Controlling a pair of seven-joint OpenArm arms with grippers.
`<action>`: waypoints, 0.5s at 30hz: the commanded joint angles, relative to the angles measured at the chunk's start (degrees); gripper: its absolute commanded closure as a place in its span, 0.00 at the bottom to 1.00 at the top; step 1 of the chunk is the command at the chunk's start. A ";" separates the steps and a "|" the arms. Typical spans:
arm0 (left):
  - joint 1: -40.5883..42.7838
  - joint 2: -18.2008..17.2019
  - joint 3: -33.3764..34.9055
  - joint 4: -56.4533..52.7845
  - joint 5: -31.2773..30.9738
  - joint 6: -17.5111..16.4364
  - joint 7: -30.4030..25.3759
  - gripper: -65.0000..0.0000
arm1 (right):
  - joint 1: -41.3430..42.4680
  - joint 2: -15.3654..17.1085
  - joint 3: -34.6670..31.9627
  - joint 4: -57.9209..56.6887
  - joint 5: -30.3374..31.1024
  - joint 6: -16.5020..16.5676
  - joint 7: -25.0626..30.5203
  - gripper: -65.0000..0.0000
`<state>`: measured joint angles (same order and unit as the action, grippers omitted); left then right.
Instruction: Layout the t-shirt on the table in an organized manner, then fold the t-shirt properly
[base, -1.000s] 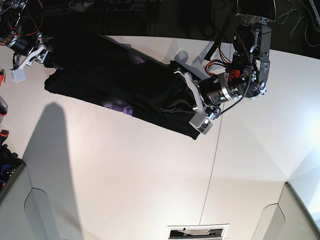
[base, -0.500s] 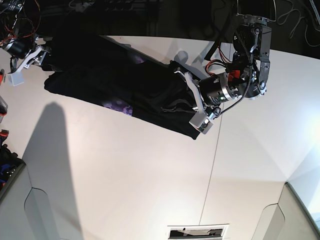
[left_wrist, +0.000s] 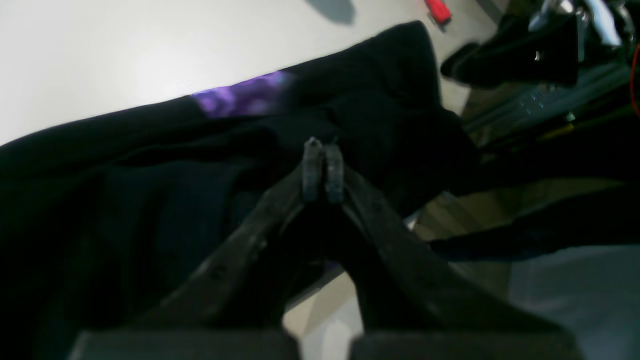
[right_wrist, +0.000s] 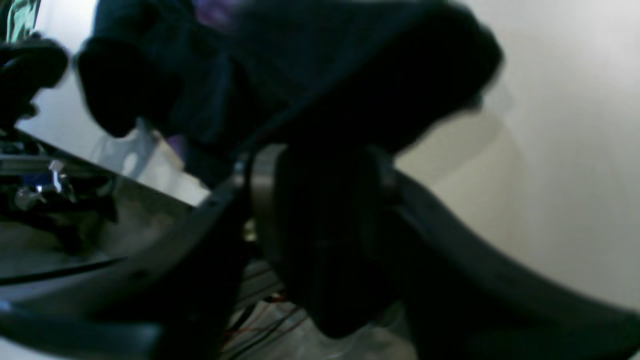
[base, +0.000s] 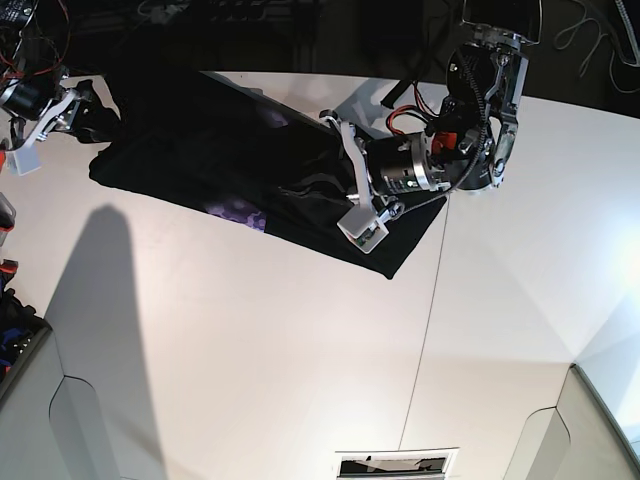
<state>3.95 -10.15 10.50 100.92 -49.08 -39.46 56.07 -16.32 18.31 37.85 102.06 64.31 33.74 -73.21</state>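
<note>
Two hands at black t-shirt (base: 250, 170) on white counter (base: 300, 340): left hand (left_wrist: 322, 165) pressed together over cloth; right hand (base: 40, 130) at shirt's far end, state unclear.

T-shirt (base: 250, 170): black throughout, with a purple mottled patch at its 6 o'clock edge in the base view, also showing purple in the left wrist view. Desk (base: 300, 360): plain white, one thin dark seam line from 12 to 6 o'clock, grey shadow at 9 o'clock. Left pincer (base: 362, 200): black fingers and a silver-white camera bracket on a black body with red-orange wiring; right pincer (base: 40, 125): black fingers, with a pale silver-white camera bracket.
</note>
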 joint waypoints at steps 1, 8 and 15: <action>-0.92 -0.02 0.07 1.14 -0.46 -0.54 -1.44 1.00 | 0.15 1.09 0.72 2.89 1.77 1.05 0.50 0.71; -0.90 -0.04 0.04 1.14 1.60 -0.54 -1.79 1.00 | -0.20 0.57 0.17 12.98 3.13 1.20 2.62 0.71; -0.92 -0.02 0.04 1.14 1.92 -0.54 -1.88 1.00 | 3.08 -1.60 -11.15 4.81 -9.16 1.14 8.52 0.71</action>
<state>3.92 -10.31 10.55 100.92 -45.89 -39.46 55.59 -13.63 16.01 26.13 105.95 54.08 34.85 -65.69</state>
